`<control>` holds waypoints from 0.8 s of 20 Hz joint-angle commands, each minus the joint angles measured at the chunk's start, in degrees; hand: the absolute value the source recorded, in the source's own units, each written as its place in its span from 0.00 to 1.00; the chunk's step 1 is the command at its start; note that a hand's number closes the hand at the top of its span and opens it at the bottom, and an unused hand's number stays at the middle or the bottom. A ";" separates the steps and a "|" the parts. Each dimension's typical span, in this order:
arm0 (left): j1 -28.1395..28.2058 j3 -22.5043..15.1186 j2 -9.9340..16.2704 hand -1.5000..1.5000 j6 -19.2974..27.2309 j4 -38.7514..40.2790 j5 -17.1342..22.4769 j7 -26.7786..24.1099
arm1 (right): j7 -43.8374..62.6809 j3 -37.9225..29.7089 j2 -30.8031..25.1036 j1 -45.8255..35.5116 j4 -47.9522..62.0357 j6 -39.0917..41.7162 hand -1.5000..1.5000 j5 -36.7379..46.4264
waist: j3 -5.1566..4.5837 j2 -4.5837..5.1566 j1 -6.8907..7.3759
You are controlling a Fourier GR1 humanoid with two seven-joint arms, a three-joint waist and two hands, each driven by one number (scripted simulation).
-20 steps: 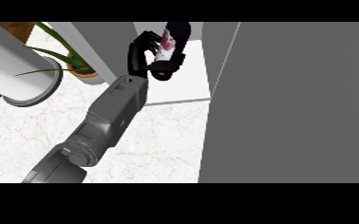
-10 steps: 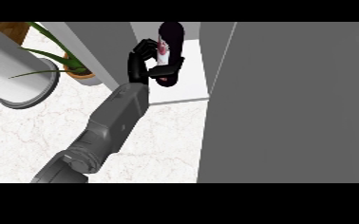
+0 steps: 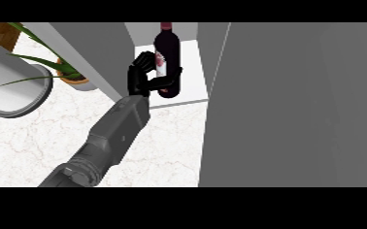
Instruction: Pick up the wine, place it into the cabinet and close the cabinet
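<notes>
1. Since the earlier head-view frames the wine bottle has moved lower in the view and now stands nearly upright, its neck pointing toward the top of the view, where before it leaned over; the forearm has moved with it

2. Head view, now: only one robot hand shows. It comes in from the lower left, so I judge it to be the left robot hand, and its fingers and thumb are curled round the lower body of the wine bottle, pinching it from the left side. The right robot hand is not visible

3. The wine bottle sits over the pale cabinet shelf, between the cabinet's left wall and the big grey door that stands open at the right. Whether its base touches the shelf I cannot tell

4. To the left, on the marbled floor, a potted plant stands near the cabinet's corner, with a white rounded object beside it

5. Risk, as I judge it: the bottle is tall and narrow, so letting go before the base is seated, or dragging the fingers back across it, could tip it. The door's swing could also catch the forearm if it is not withdrawn first

6. The bottle has a pale label with a reddish mark; no writing can be read
</notes>
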 commanded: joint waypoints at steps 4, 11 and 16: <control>3.94 -1.02 -0.03 1.00 -3.56 -0.26 2.04 0.38 | -1.15 0.40 0.63 -0.71 0.58 -0.07 0.00 -0.26 | -0.07 0.05 -1.24; 6.52 -2.91 -0.03 1.00 -1.28 -1.23 3.29 -1.73 | -1.83 0.94 1.56 0.41 0.25 0.48 0.00 -1.57 | -0.08 0.06 -2.13; 7.22 -4.68 -0.03 1.00 -0.27 -1.51 3.42 -2.24 | -0.63 0.19 1.34 -0.47 -0.38 0.35 0.00 -2.69 | -0.12 -0.05 -2.13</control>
